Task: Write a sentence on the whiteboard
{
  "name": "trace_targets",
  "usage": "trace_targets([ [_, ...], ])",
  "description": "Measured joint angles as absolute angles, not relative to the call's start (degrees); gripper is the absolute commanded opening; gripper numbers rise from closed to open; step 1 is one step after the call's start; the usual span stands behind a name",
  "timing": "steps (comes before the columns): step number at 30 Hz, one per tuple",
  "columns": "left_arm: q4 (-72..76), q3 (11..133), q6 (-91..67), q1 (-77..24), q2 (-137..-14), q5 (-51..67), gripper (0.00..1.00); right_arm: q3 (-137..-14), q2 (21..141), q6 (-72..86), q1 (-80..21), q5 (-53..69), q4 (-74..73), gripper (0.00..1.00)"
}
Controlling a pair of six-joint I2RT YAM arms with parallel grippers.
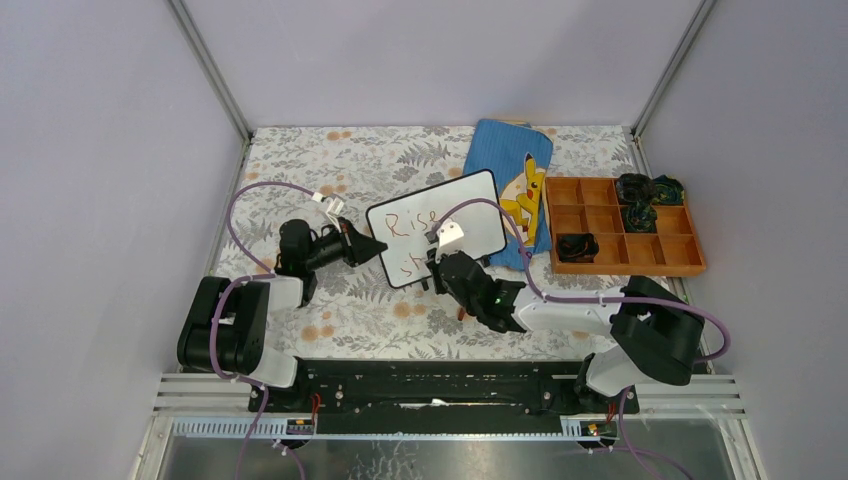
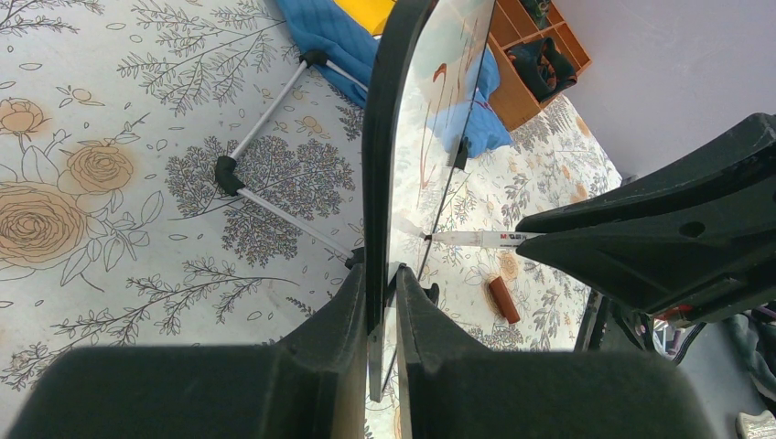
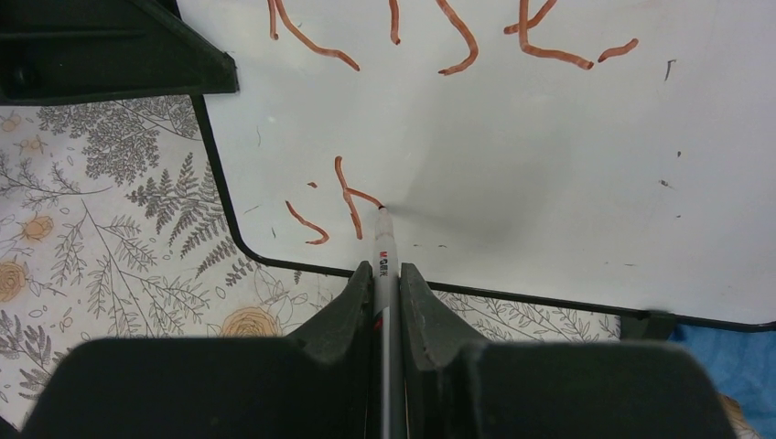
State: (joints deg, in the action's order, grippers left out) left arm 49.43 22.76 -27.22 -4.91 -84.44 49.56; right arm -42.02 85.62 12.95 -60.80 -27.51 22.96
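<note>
The whiteboard [image 1: 437,227] stands tilted at the table's middle, with "Rise" and a started second line in red-orange. My left gripper [image 1: 372,248] is shut on its left edge; the left wrist view shows the board's black frame [image 2: 386,155] edge-on between the jaws. My right gripper [image 1: 437,262] is shut on a white marker [image 3: 383,251], whose tip touches the board [image 3: 549,165] at the "sh" strokes. The marker [image 2: 476,239] also shows in the left wrist view, tip against the board face.
A blue Pikachu pouch [image 1: 512,175] lies behind the board. A wooden compartment tray [image 1: 622,228] with dark items stands at the right. A red marker cap [image 2: 503,299] lies on the floral cloth [image 1: 320,170] near the board's front.
</note>
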Motion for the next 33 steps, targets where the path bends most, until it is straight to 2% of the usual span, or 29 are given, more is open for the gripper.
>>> trace_targets([
  [26, 49.19, 22.76, -26.83, -5.10, -84.23, 49.30, 0.00, -38.57, 84.20, 14.26, -60.55, -26.85, 22.28, 0.00],
  [33, 49.19, 22.76, -26.83, -5.13, -84.23, 49.30, 0.00, -38.35, 78.85, 15.14, -59.99, -26.33, 19.86, 0.00],
])
